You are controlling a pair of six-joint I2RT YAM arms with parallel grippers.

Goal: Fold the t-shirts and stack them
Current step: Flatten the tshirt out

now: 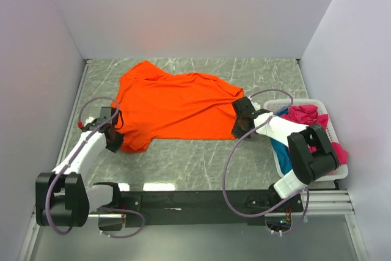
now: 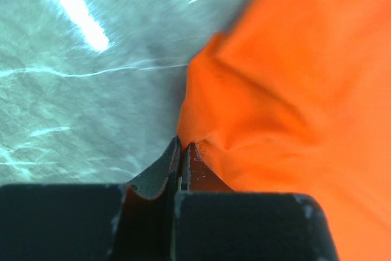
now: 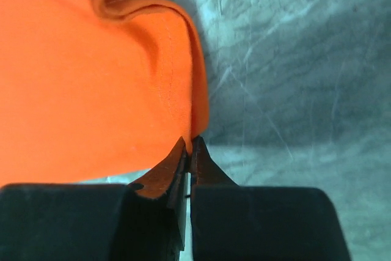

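A bright orange t-shirt (image 1: 174,103) lies spread on the grey marbled table. My left gripper (image 1: 116,134) is shut on the shirt's lower left corner; in the left wrist view the orange cloth (image 2: 287,90) bunches at the closed tips of that gripper (image 2: 183,146). My right gripper (image 1: 239,120) is shut on the shirt's right edge; the right wrist view shows the hem (image 3: 183,90) pinched between the tips of that gripper (image 3: 191,140). More t-shirts, magenta-pink (image 1: 305,116) and teal-blue (image 1: 280,148), lie crumpled in the basket at the right.
A white plastic basket (image 1: 287,166) stands at the right edge of the table, right behind my right arm. White walls close the table on the left, back and right. A black rail (image 1: 195,200) runs along the near edge.
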